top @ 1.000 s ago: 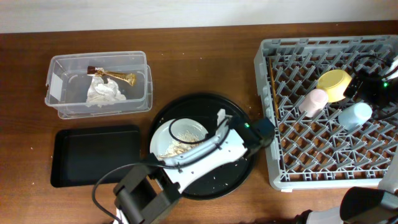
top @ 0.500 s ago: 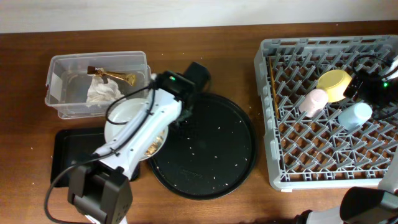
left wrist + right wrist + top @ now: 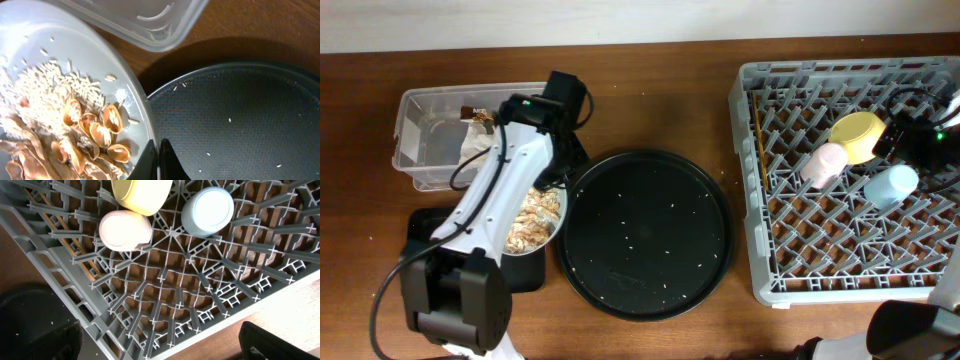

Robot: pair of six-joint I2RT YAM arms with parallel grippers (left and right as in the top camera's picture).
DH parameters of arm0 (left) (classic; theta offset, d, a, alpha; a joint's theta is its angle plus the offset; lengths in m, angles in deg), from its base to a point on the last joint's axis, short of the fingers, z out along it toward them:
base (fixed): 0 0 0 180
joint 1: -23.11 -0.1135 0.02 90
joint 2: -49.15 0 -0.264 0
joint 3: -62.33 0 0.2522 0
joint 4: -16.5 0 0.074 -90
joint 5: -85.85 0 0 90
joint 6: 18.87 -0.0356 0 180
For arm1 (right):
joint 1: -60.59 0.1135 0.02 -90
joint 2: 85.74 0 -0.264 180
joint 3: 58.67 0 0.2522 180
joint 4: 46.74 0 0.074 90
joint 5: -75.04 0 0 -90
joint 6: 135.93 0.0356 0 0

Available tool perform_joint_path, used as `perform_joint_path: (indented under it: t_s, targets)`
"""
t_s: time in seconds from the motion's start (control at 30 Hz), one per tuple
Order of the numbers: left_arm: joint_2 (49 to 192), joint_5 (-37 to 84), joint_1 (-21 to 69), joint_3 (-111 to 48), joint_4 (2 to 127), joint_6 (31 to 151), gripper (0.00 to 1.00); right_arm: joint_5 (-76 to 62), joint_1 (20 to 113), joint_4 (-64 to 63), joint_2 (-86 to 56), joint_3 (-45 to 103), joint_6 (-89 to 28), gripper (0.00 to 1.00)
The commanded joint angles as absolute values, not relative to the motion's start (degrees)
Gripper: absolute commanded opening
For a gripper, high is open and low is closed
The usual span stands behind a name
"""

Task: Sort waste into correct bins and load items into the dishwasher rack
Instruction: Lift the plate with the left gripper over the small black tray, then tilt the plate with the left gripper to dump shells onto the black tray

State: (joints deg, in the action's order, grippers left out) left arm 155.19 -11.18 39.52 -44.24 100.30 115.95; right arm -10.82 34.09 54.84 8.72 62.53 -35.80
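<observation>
My left gripper [image 3: 159, 161] is shut on the rim of the round pale grey plate [image 3: 117, 82]. It holds the plate over the shallow black rectangular tray [image 3: 425, 250], beside the clear tub [image 3: 420, 150]. White rice and brown shell-like scraps [image 3: 528, 225] lie piled on the plate. The tub holds the white napkin [image 3: 480, 148] and the gold-and-brown wrapper [image 3: 480, 118]. The grey rack [image 3: 770, 280] holds the yellow-green bowl [image 3: 857, 135], pink cup [image 3: 823, 163], light blue cup [image 3: 892, 184] and chopsticks [image 3: 760, 150]. My right gripper [image 3: 912, 142] hovers over the rack, open and empty.
The large round black tray [image 3: 645, 232], sprinkled with a few rice grains, sits between the bins and the rack. The left arm [image 3: 505, 170] stretches across the tub's right end. The wooden table [image 3: 650, 90] shows behind the tray.
My left gripper has carried the plate left, off the round black tray, to above the black rectangular tray. The scraps have slid into a heap. The right arm has not moved.
</observation>
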Motion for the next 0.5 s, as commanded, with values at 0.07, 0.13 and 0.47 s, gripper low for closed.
perform_joint_path:
  t_s: [0.07,0.13,0.47]
  targets:
    - [153.90,-4.05,34.32,-45.31,100.38,113.81,0.01,-10.69,33.94,54.68,8.76,62.22,-35.78,0.98]
    - [153.90,-2.85,32.02,-45.31,100.49,113.44,0.01,-10.71,33.94,54.68,8.76,62.22,-35.78,0.98]
    - [153.90,4.12,21.92,-45.29,100.80,110.05,0.01,-10.69,33.94,54.68,8.76,62.22,-35.78,0.98]
